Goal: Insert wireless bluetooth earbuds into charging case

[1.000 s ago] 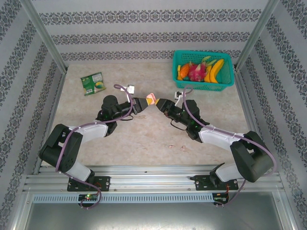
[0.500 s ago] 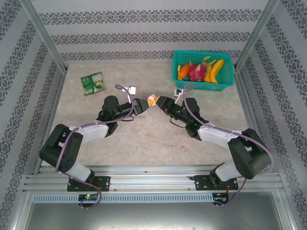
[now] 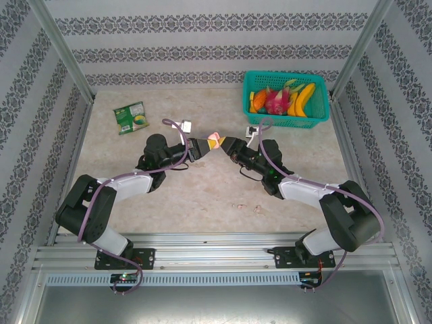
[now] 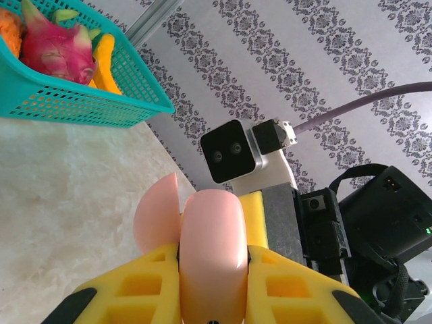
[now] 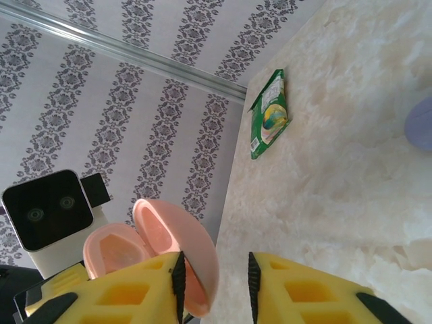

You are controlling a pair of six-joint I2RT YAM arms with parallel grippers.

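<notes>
Clamping a pale pink clamshell charging case (image 3: 214, 140) between yellow fingers pressed tight against its sides, the left gripper (image 3: 206, 144) holds it raised over the middle of the beige stone-patterned table (image 3: 169, 202). The case's lid is swung open toward the right arm. The right gripper (image 3: 227, 143) meets it nose to nose from the other side, its own yellow fingers standing slightly apart with a narrow gap between them. In the right wrist view the open lid sits right against one of those fingers, and whether the two touch cannot be told. The case's hollow inner tray faces the right wrist camera. Two tiny pale wireless earbuds (image 3: 258, 209) lie on the table nearer the arm bases, between the two arms and well apart from the lifted case; they are too small to make out in detail. A teal plastic mesh basket (image 3: 283, 122) at the far right of the table carries a magenta dragon fruit (image 3: 275, 101) and yellow bananas (image 3: 304, 98). A flat green snack packet (image 3: 131, 117) lies at the far left, and a lilac round disc (image 5: 422, 121) rests on the table at the edge of the right wrist view.
</notes>
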